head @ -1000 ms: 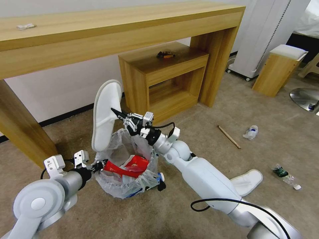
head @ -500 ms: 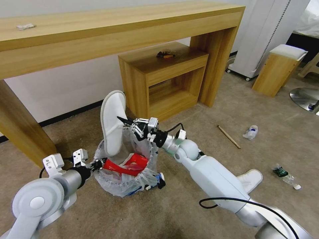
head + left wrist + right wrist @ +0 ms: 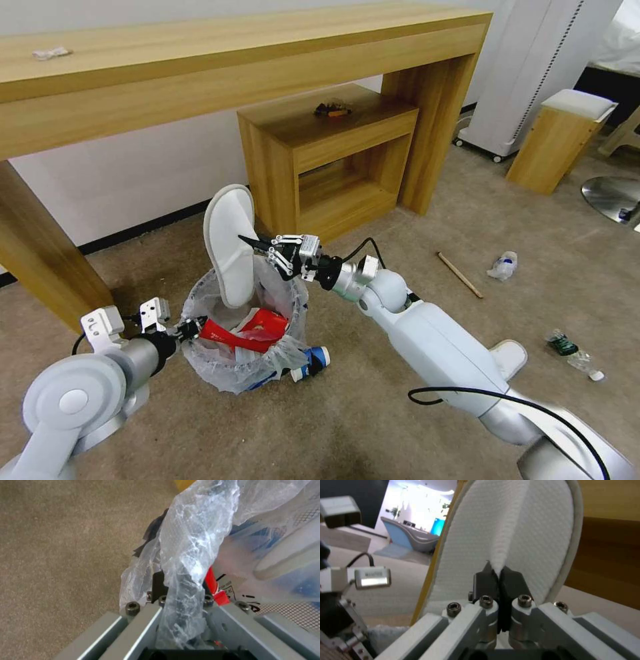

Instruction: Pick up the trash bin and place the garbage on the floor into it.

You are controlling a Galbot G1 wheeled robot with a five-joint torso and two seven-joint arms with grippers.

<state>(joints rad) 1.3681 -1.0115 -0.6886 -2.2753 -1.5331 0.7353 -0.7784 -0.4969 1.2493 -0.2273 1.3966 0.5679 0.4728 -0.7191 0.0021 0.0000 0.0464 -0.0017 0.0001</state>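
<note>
Right hand (image 3: pixel 252 243), pinched shut on white slipper (image 3: pixel 230 240), lowering it from 1.0 s ago so its toe now dips inside trash bin (image 3: pixel 237 363); release seemingly imminent. Left hand (image 3: pixel 189 328) clamping bag-lined rim, holding bin on beige carpet (image 3: pixel 373 413). Red wrapper (image 3: pixel 250 331) showing inside; second slipper (image 3: pixel 510 355), stick (image 3: pixel 460 274), bottle (image 3: pixel 502 265) awaiting collection.

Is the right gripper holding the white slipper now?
Yes, the right gripper is shut on a pinched fold of the white slipper, upright over the trash bin.
</note>
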